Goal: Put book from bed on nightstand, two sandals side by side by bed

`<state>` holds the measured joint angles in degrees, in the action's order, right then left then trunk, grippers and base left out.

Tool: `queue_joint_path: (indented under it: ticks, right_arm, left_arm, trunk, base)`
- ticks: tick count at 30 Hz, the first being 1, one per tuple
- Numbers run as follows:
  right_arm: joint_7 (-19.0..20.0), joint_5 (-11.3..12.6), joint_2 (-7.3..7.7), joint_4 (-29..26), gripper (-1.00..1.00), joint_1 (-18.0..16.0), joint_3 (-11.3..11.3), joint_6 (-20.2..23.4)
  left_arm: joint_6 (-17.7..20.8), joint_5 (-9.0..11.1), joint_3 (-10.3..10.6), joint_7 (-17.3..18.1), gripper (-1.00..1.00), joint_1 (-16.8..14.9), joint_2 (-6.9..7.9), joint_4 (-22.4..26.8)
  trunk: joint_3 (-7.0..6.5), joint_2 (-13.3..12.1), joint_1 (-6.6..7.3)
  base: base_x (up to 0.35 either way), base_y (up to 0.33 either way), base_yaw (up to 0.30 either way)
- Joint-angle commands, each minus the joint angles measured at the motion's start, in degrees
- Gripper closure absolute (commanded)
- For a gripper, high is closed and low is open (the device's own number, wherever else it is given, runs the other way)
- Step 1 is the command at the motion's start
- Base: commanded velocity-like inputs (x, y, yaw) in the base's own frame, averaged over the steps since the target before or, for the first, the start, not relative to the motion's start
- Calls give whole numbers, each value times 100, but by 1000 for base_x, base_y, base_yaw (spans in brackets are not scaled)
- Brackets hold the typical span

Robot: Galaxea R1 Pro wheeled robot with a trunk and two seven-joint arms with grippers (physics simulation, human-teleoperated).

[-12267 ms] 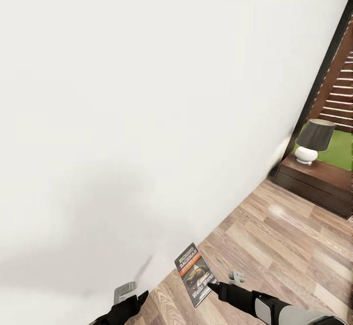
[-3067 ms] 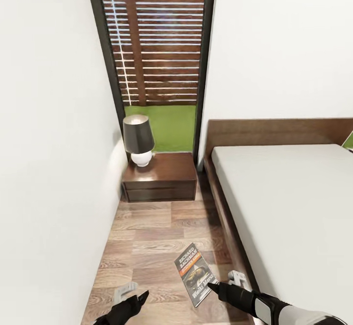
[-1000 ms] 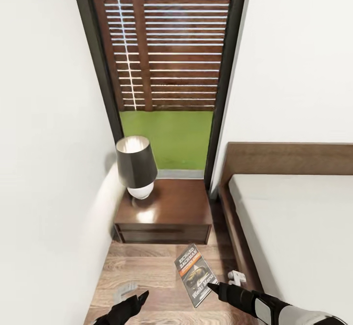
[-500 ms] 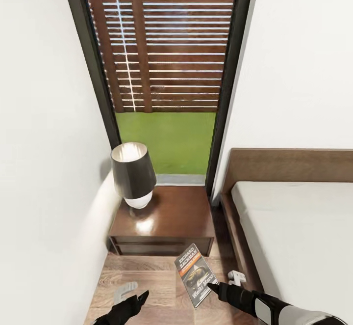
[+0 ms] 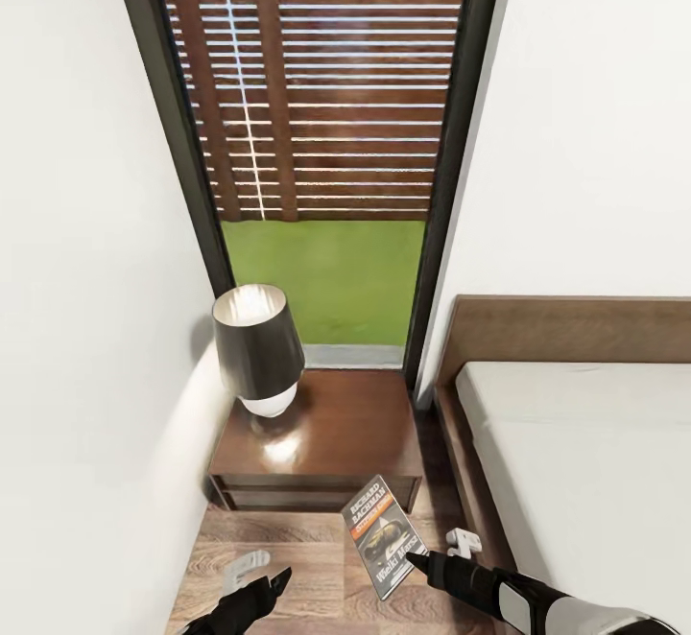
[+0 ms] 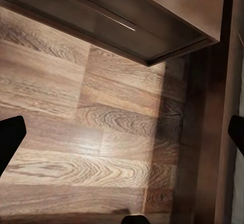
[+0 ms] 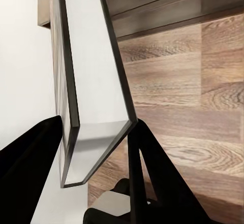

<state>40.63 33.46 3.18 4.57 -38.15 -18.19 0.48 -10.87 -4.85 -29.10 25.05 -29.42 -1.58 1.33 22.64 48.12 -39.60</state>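
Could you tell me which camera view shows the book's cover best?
The head view: the book faces the camera, lettering readable. The right wrist view shows its edge pinched in the right hand.

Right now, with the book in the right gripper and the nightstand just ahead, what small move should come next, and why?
Probably raise and extend the right gripper forward over the nightstand. The book sits clamped between its fingers above the floor, short of the cabinet front, and the bare top beside the lamp offers room.

White walls, wood-plank floor, dark-framed window, perhaps a fence outside
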Motion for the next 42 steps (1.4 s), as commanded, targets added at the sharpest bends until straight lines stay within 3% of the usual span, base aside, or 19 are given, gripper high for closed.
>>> queue_joint_path:
  ticks: [1, 42]
  right_arm:
    - [32, 62, -2, 18, 100, -8, -42, 5]
    - [34, 64, -2, 18, 100, -8, -41, 5]
  left_arm:
    - [-21, -51, -43, 9, -100, -3, 0, -1]
    - [-31, -48, -51, 9, -100, -3, 12, -1]
  trunk:
    - [6, 5, -1]
    - [6, 5, -1]
  base:
    - [3, 0, 0]
    - [0, 0, 0]
